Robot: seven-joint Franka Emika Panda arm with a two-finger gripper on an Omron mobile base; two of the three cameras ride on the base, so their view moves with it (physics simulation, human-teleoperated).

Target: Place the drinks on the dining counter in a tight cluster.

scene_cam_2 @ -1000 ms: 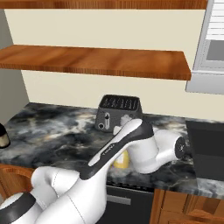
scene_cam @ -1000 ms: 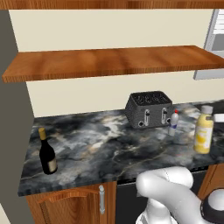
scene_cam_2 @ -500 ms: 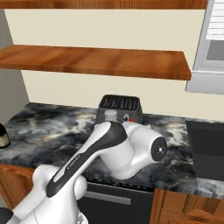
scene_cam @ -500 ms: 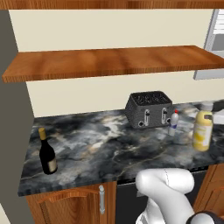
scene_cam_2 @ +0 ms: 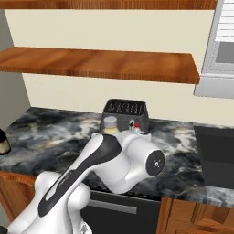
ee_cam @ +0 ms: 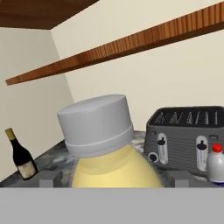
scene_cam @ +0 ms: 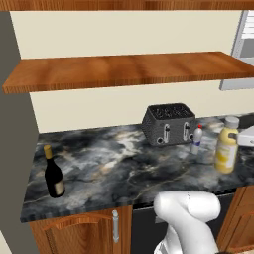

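Hand view: juice bottle (ee_cam: 114,173) sits dead centre and very close, white cap (ee_cam: 96,124) up, between the two finger tips (ee_cam: 49,179), one low on each side of its yellow body. Gripper (ee_cam: 113,180) fingers are spread wide, straddling the bottle; contact with it cannot be told. Behind it to the right stands the toaster (ee_cam: 190,133), with the small bottle (ee_cam: 216,162) in front of the toaster's right part. Wine bottle (ee_cam: 19,155) stands upright far left, near the grey side wall. A wooden shelf (ee_cam: 131,41) runs across above.

Left base view: the worktop (scene_cam: 114,171) is dark marbled stone over wooden cabinets. Wine bottle (scene_cam: 53,172) stands alone near the left front corner, well apart from everything else. Toaster (scene_cam: 168,124) sits toward the back, right of centre. Small bottle (scene_cam: 197,139) stands just beside the toaster's right front corner. Juice bottle (scene_cam: 226,145) is near the right edge of the picture, a little forward of the small bottle, upright. Arm (scene_cam: 191,221) rises at the bottom right.

Right base view: arm (scene_cam_2: 114,167) covers most of the worktop's front middle. Juice bottle (scene_cam_2: 110,124) cap and small bottle (scene_cam_2: 136,127) red cap peek above it, in front of the toaster (scene_cam_2: 125,113).
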